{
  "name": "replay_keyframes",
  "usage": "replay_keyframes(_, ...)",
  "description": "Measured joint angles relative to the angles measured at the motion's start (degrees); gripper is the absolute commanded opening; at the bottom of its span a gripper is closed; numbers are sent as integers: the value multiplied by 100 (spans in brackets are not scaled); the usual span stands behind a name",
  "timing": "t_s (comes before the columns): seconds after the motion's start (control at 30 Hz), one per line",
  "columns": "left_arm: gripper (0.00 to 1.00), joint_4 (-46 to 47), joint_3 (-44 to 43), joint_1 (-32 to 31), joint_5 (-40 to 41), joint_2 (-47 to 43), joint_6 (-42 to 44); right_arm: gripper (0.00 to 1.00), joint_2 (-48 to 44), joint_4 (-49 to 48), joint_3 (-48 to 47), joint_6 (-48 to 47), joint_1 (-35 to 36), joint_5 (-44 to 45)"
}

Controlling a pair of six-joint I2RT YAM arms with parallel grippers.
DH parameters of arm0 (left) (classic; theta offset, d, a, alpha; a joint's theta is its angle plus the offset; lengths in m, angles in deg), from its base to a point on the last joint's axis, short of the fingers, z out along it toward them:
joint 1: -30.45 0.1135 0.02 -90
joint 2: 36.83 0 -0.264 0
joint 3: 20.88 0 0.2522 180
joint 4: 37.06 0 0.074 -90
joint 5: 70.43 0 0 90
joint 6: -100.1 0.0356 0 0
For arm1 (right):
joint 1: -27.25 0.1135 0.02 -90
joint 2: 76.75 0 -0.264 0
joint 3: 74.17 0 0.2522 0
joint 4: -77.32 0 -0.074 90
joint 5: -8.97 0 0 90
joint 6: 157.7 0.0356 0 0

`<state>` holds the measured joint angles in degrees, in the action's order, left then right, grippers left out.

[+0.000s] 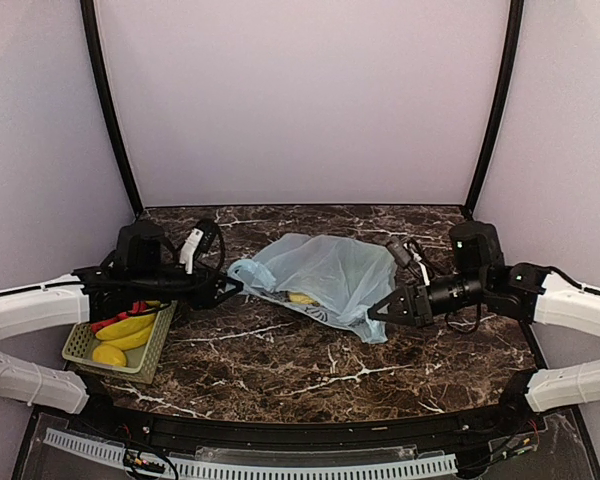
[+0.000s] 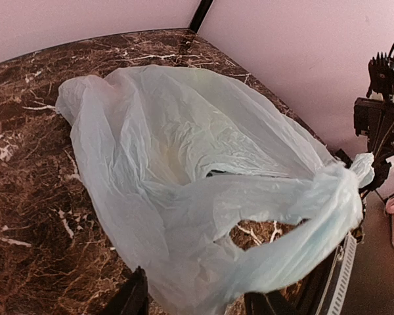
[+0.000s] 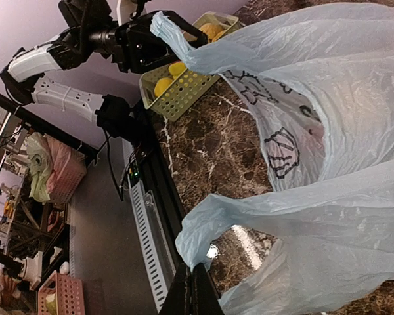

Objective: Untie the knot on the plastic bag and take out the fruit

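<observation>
The pale blue-green plastic bag (image 1: 330, 270) lies stretched across the middle of the marble table (image 1: 280, 370), with its dark print showing in the right wrist view (image 3: 282, 151). I see no tied knot; the two handles are apart. My right gripper (image 1: 373, 312) is shut on one handle loop (image 3: 198, 266). My left gripper (image 1: 230, 290) is at the other handle. Its jaws stand apart, with loose plastic between them (image 2: 197, 295). A yellow shape (image 1: 300, 297) shows through the bag. The green and red-orange fruit is hidden.
A pale green basket (image 1: 85, 350) with yellow fruit and red items sits at the left, under my left arm. It also shows in the right wrist view (image 3: 184, 92). Walls close the table on three sides.
</observation>
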<state>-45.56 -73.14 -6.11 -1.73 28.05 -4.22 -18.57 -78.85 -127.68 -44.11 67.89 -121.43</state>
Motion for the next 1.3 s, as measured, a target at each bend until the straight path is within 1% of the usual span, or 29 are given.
replay_keyframes(0.03,62,-114,107,0,26,-225,-79,0,-2,-24,48,68,146,-17)
replay_keyframes(0.07,68,-236,146,0,72,-520,-195,0,-2,-72,57,118,264,-31)
replay_keyframes(0.13,76,-389,122,0,168,-997,-260,0,-13,-203,59,216,363,-35)
replay_keyframes(0.2,79,-662,-13,2,249,-1460,-293,0,-33,-330,68,286,398,-33)
replay_keyframes(0.27,79,-984,-304,0,282,-1705,-308,0,-42,-442,74,337,404,-26)
replay_keyframes(0.4,79,-1513,-955,0,201,-1725,-216,0,-44,-560,76,393,404,-4)
replay_keyframes(0.5,78,-1770,-1250,-4,22,-1502,-129,0,-44,-634,79,417,407,33)
replay_keyframes(0.6,78,-1971,-1508,-170,-17,-1060,7,0,-44,-695,79,431,407,76)
replay_keyframes(0.67,77,-2100,-1641,-404,68,-737,133,0,-44,-726,81,439,407,109)
replay_keyframes(0.77,77,-2371,-1958,-977,343,-251,396,0,-55,-767,131,455,409,146)
replay_keyframes(0.9,78,-2581,-2345,-1547,643,181,787,0,-66,-776,179,463,409,168)
replay_keyframes(1.1,80,-3263,-3121,-2306,1534,927,1690,0,-83,-935,236,503,409,168)
replay_keyframes(1.2,84,-3644,-3375,-2588,2046,1272,2085,0,-90,-1069,258,542,409,166)
replay_keyframes(1.3,85,-4011,-3467,-2752,2470,1526,2437,0,-94,-1152,264,570,409,162)
